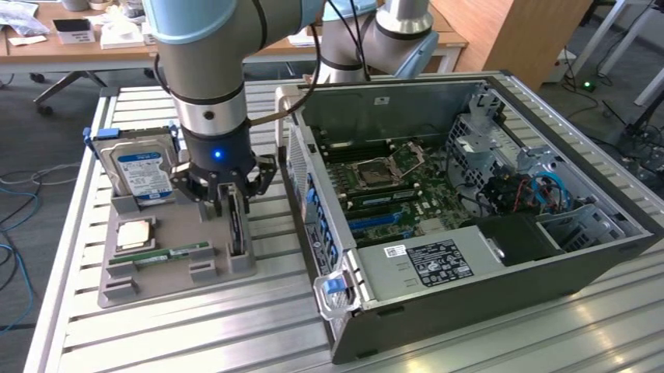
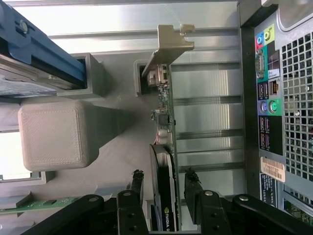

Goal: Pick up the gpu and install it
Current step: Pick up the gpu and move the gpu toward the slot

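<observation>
Your fingers (image 1: 218,203) are spread wide and low over the gpu (image 1: 238,233), one on each side of the card. In the wrist view there is a gap between each of the fingers (image 2: 138,183) and the gpu (image 2: 164,127), so nothing is gripped. The card stands on edge in a slot of the grey holder (image 1: 176,273), its silver bracket (image 2: 173,41) at one end. The holder lies on the tabletop (image 1: 155,334), on the exterior view's left of the open computer case (image 1: 498,303). A hard drive (image 1: 140,171) stands at the holder's far end, and a RAM stick (image 1: 166,256) lies nearer.
</observation>
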You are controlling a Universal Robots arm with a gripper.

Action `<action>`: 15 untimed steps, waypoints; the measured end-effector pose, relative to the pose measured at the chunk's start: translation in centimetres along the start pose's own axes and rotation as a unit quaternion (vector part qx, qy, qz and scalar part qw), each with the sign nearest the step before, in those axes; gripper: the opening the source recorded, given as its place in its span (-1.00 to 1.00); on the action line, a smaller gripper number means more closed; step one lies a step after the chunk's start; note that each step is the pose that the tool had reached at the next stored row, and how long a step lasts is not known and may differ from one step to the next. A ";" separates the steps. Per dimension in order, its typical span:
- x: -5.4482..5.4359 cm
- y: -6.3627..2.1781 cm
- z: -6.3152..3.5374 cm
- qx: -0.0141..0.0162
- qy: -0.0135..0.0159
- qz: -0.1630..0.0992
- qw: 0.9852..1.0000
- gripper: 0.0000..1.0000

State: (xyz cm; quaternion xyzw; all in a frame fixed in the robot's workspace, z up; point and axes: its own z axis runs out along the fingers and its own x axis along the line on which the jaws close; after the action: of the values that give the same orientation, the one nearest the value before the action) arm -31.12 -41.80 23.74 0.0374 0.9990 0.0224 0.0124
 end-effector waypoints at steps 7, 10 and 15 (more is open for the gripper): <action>0.0 -0.01 0.27 0.000 0.000 0.000 1.000 -0.06; 0.0 -0.02 0.61 0.000 0.000 0.000 1.000 -0.06; 0.0 -0.03 0.66 0.000 0.000 0.000 1.000 -0.06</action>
State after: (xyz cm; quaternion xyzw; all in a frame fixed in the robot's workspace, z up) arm -31.12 -41.80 23.08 0.0374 0.9990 0.0224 0.0124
